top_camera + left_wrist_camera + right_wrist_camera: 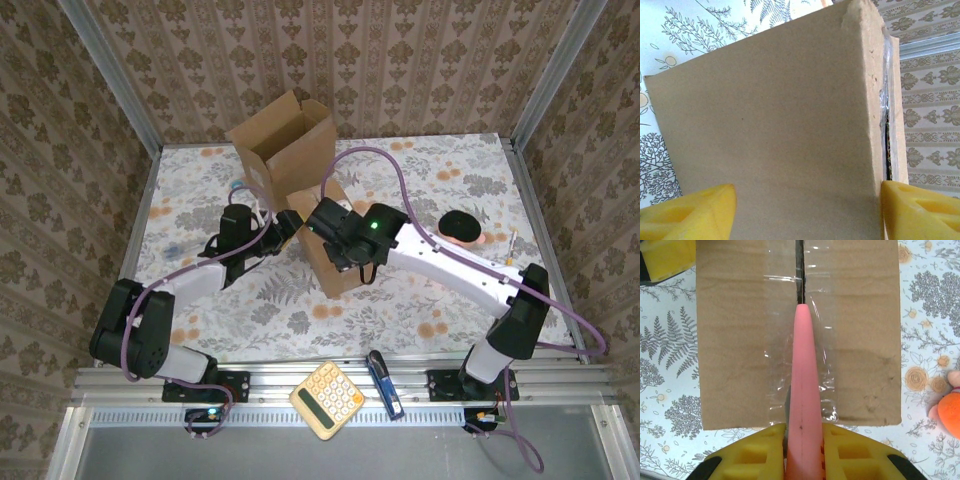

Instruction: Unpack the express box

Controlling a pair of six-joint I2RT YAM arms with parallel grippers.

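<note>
The sealed brown express box [335, 262] lies mid-table, with clear tape [812, 340] along its top seam. My right gripper [804, 432] is shut on a pink cutter [804, 370], which lies along the seam with its tip at the dark slit [799, 270]. In the overhead view the right gripper [348, 245] hovers over the box top. My left gripper [807, 210] is at the box's left end, with yellow fingers [690, 212] by the cardboard face [770, 125]. One left finger [665, 257] shows at the box's far corner.
An open, empty-looking carton [285, 145] stands behind the box. A black disc and an orange toy [462, 225] lie to the right, the toy [947, 412] close to the disc. A calculator [327, 400] and a blue tool [384, 383] rest on the front rail.
</note>
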